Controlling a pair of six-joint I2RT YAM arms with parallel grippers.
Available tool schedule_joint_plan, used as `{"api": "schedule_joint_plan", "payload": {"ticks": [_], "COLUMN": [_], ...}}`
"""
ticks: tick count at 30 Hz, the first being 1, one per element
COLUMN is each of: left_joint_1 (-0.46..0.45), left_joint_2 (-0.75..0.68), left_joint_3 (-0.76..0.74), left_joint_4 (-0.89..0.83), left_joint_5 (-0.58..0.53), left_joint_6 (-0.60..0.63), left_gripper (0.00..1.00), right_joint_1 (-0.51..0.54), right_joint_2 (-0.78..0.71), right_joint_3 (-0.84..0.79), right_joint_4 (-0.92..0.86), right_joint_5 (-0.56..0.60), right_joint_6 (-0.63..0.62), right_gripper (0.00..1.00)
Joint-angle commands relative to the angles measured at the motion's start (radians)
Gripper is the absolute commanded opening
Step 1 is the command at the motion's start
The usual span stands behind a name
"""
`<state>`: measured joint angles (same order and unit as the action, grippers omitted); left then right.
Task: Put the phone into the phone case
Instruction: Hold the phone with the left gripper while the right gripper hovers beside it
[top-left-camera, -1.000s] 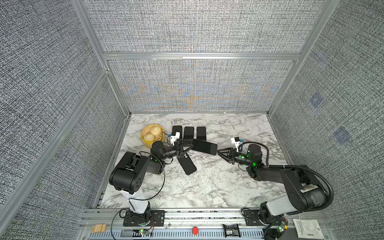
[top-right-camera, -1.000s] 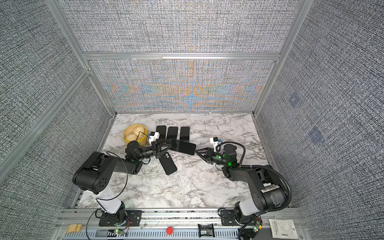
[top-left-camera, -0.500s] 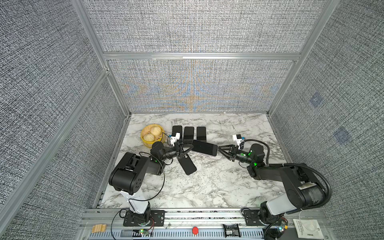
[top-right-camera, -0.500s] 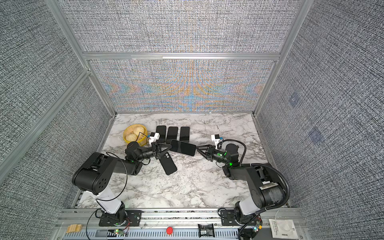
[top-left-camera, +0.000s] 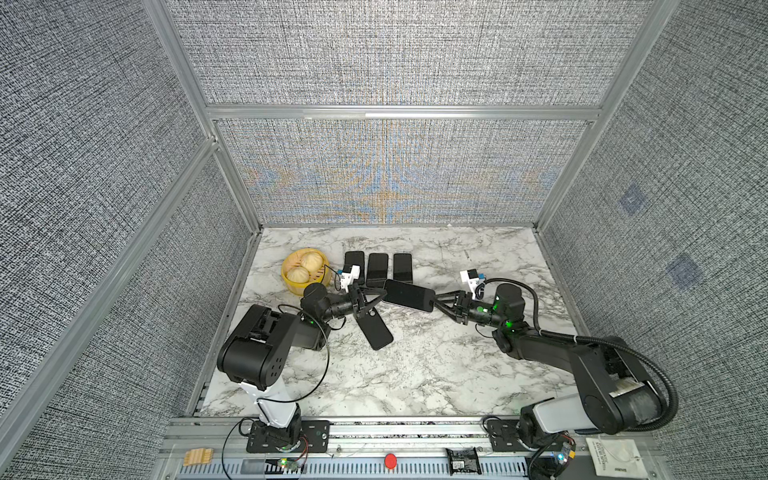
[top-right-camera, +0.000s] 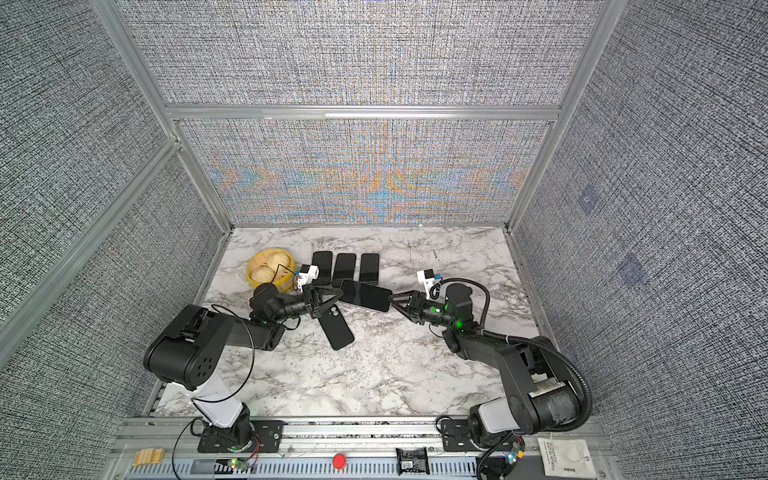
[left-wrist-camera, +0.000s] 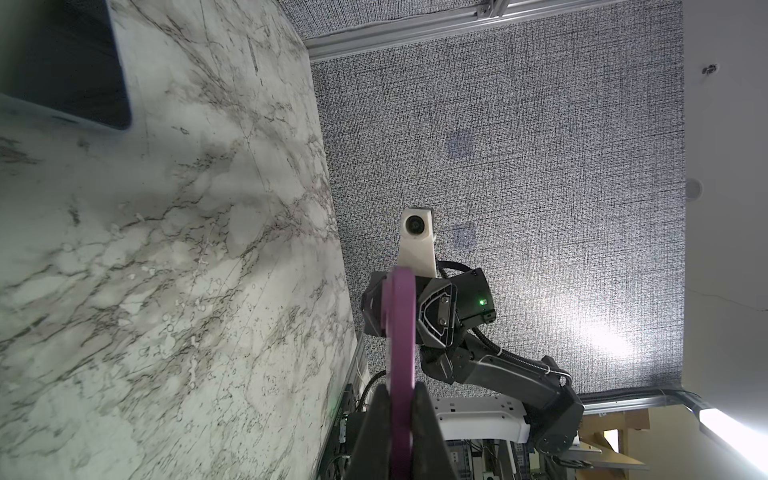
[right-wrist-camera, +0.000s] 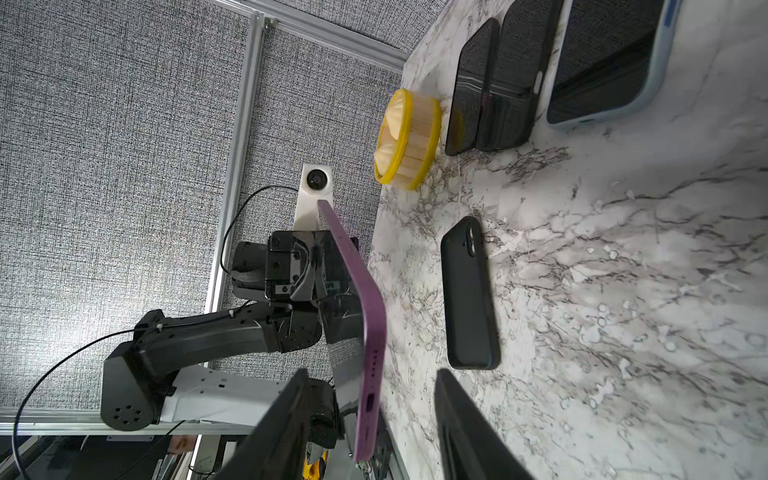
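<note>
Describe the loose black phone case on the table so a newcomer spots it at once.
On the marble table, find the yellow steamer basket at the back left, with a row of three dark phones beside it. Nearer the front lies the black phone case. Unlike the neat row, it lies alone, askew, with a camera cutout at one end.

Both arms stretch out above the table, wrists facing each other.
Left end effector (top-left-camera: 380, 296) pinches the phone (top-left-camera: 409, 295); right end effector (top-left-camera: 437, 302) has its jaws parted.

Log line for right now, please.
left gripper: shut on phone | right gripper: open around phone's end | phone case: on table
</note>
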<state>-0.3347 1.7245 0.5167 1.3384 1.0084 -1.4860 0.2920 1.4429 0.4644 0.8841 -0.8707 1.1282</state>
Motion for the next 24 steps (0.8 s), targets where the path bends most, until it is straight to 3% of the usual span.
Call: {"api": "schedule_joint_plan", "payload": {"ticks": [1,11,24], "left_joint_1": [0.001,0.000,0.001], "left_joint_2": [-0.012,-0.019,-0.012], "left_joint_3": [-0.003,-0.008,-0.009], "left_joint_4": [0.056,0.056,0.056], "left_joint_5": [0.014,0.011,0.009], "left_joint_6": [0.000,0.000,0.000], "left_gripper": [0.00,0.00,0.00], "right_joint_1": [0.010,0.022,0.023], "right_joint_2": [0.003,0.013,0.050], "right_joint_3": [0.015,0.041,0.054], "right_joint_4": [0.041,0.058,0.136], "right_joint_5": [0.005,0.001,-0.003], "right_joint_6": [0.008,0.014,0.067], "right_gripper": [0.47,0.32,0.23]}}
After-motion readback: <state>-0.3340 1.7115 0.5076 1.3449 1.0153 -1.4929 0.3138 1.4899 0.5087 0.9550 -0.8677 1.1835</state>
